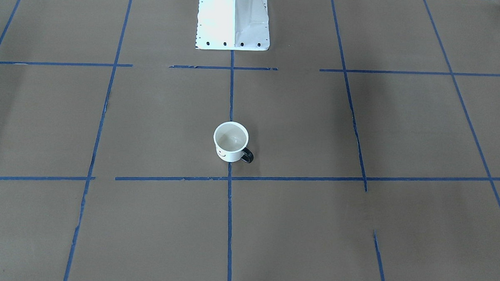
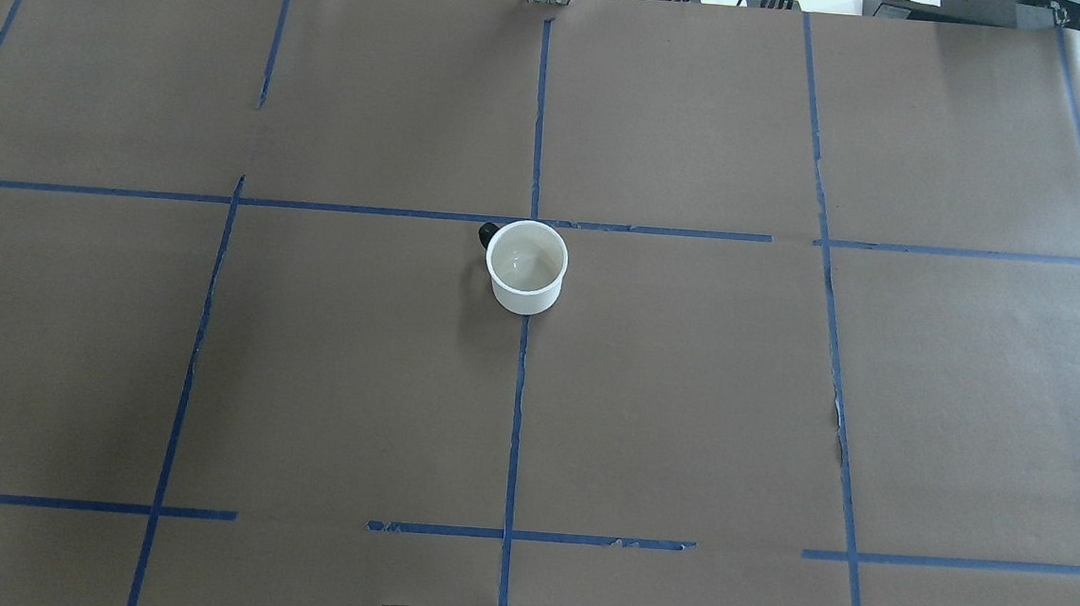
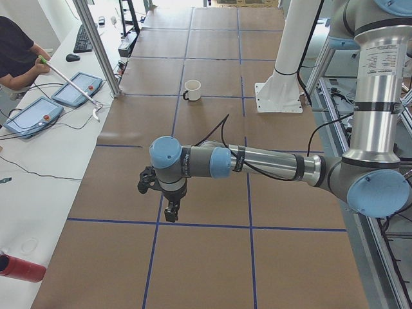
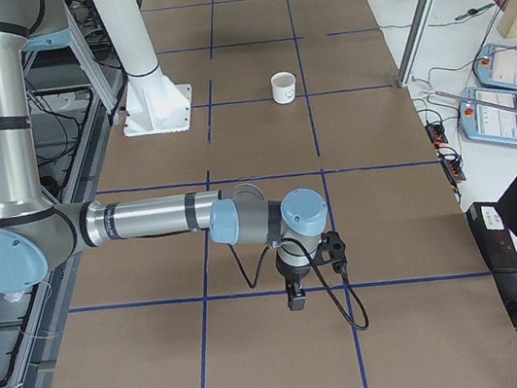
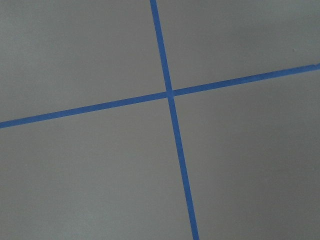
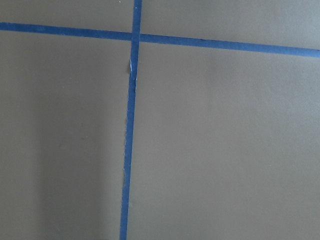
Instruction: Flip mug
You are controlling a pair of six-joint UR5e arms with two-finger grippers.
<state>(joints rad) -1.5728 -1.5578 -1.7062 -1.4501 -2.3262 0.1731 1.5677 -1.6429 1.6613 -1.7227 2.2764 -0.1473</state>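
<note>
The white mug (image 1: 231,142) stands upright, mouth up, near the middle of the brown paper table, on a blue tape line. Its black handle (image 1: 247,156) and part of the smiley face show in the front view. It also shows in the overhead view (image 2: 525,269), the left side view (image 3: 192,89) and the right side view (image 4: 284,87). My left gripper (image 3: 170,212) points down over the table's left end, far from the mug. My right gripper (image 4: 296,296) points down over the right end, also far. I cannot tell whether either is open or shut. Both wrist views show only paper and tape.
The white robot base (image 1: 233,21) stands at the table's robot side. An operator (image 3: 16,55) sits at a side bench with teach pendants (image 3: 32,116). A red bottle (image 3: 19,267) stands on that bench. Blue tape lines (image 2: 517,415) grid the table.
</note>
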